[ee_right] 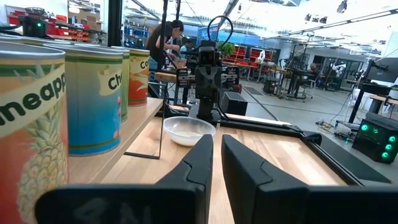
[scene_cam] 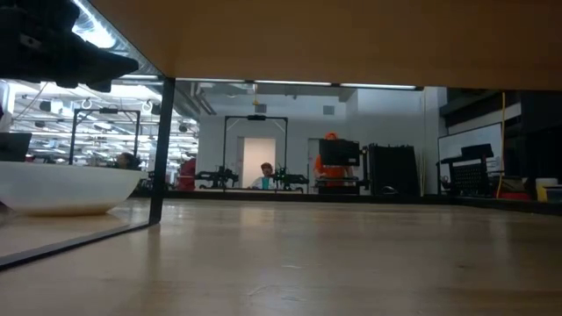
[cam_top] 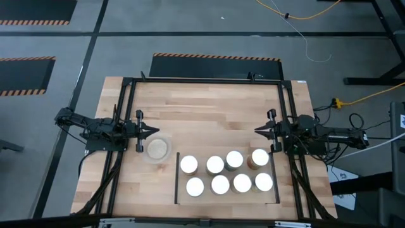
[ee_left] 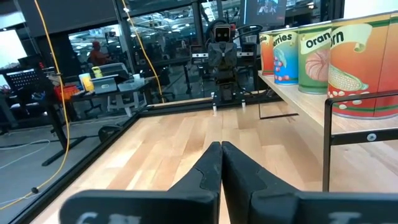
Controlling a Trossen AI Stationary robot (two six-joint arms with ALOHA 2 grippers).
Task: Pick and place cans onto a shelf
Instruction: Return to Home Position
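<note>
Grey floor with hazard-striped mats surrounds the light-wood worktop (cam_top: 209, 107) seen from above. Eight cans (cam_top: 220, 184) stand in two rows of four on the shelf (cam_top: 209, 199) at the near edge. The left gripper (cam_top: 150, 131) and right gripper (cam_top: 258, 130) face each other across bare wood, well apart from the cans. A clear dish (cam_top: 157, 148) sits just beside the left gripper, outside the shelf's bar.

At table height, the dish (scene_cam: 53, 189) rests left of a black post (scene_cam: 162, 149), with a brightly lit workshop beyond.

From the left wrist, the left gripper (ee_left: 221, 149) hangs over the worktop (ee_left: 174, 143), fingers (ee_left: 208, 165) pressed together on nothing. The cans (ee_left: 357, 62) line the raised shelf (ee_left: 360, 127).

From the right wrist, the right gripper (ee_right: 215, 140) shows its fingers (ee_right: 200, 158) drawn nearly together, a sliver between them, holding nothing. The cans (ee_right: 93, 99) stand alongside on the shelf (ee_right: 106, 162), the dish (ee_right: 188, 129) lies ahead, and a person (ee_right: 165, 40) stands far behind.
</note>
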